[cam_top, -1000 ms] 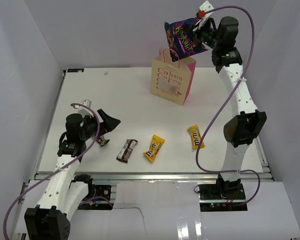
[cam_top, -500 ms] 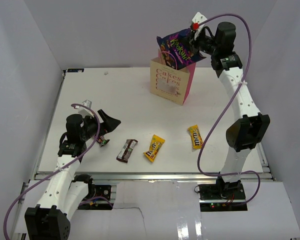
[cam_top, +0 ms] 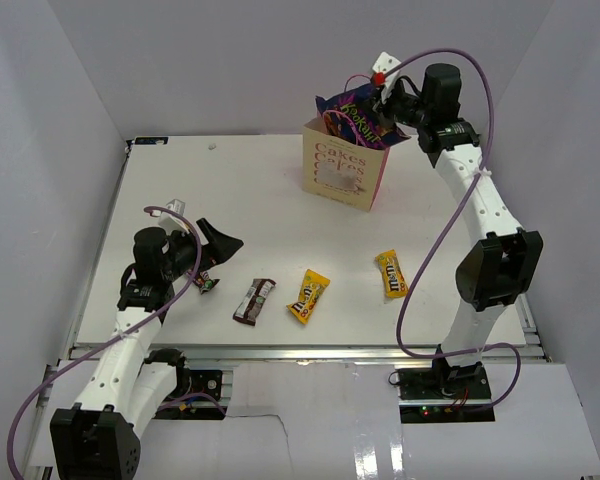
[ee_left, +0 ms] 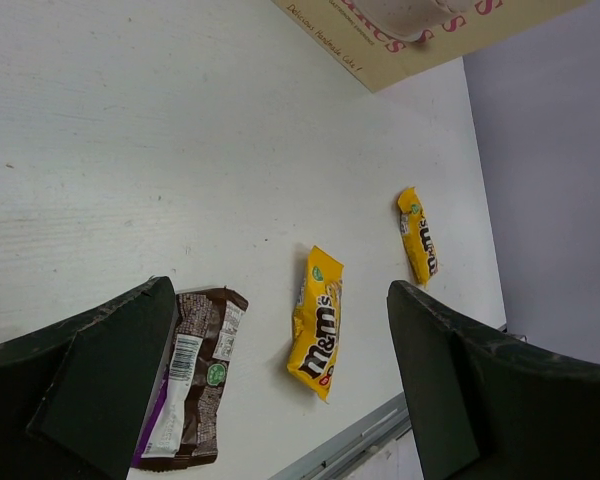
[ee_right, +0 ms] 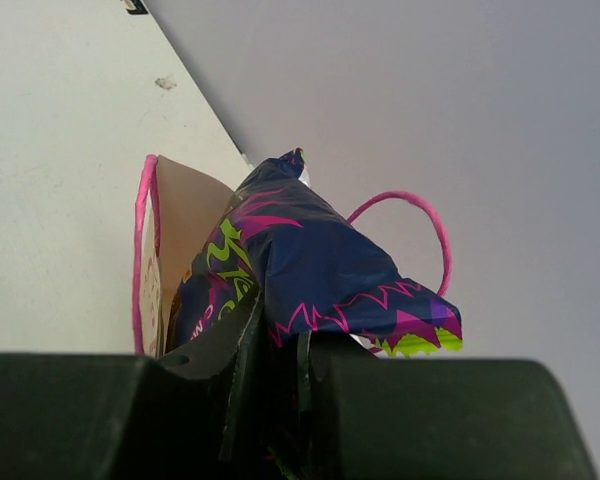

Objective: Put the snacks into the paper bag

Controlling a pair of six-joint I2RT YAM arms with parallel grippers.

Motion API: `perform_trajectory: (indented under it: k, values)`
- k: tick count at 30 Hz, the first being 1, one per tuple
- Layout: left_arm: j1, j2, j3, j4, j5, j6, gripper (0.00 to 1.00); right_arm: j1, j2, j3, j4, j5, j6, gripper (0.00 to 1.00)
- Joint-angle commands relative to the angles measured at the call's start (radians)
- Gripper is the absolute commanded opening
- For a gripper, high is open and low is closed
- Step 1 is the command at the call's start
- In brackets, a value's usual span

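Dark purple foil snack bag (cam_top: 351, 106), clamped by right gripper (cam_top: 381, 103), sits half inside cream paper gift bag (cam_top: 340, 172), far right. Next: lower, release. Left gripper (ee_left: 280, 400) stands fully spread, holding nothing.

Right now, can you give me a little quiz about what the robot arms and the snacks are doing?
1. True or false: the right gripper is shut on the dark purple bag.
2. How many yellow packs lie on the table? A one, B two, C four.
3. Fill the gap: the left gripper, near the brown bar, is ____.

Key: 1 true. 2 B. 3 open.
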Motion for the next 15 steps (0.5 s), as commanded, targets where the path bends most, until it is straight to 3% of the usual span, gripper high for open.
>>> perform_trajectory:
  k: [1,15]
  values:
    - [0.004,0.001,-0.01,0.027,0.02,-0.005,0.98,0.015,-0.109,-0.002,0.165,0.042,-0.046,0.08]
    - [0.006,0.007,-0.029,0.049,0.025,-0.008,0.98,0.079,-0.122,-0.097,0.127,0.136,-0.135,0.08]
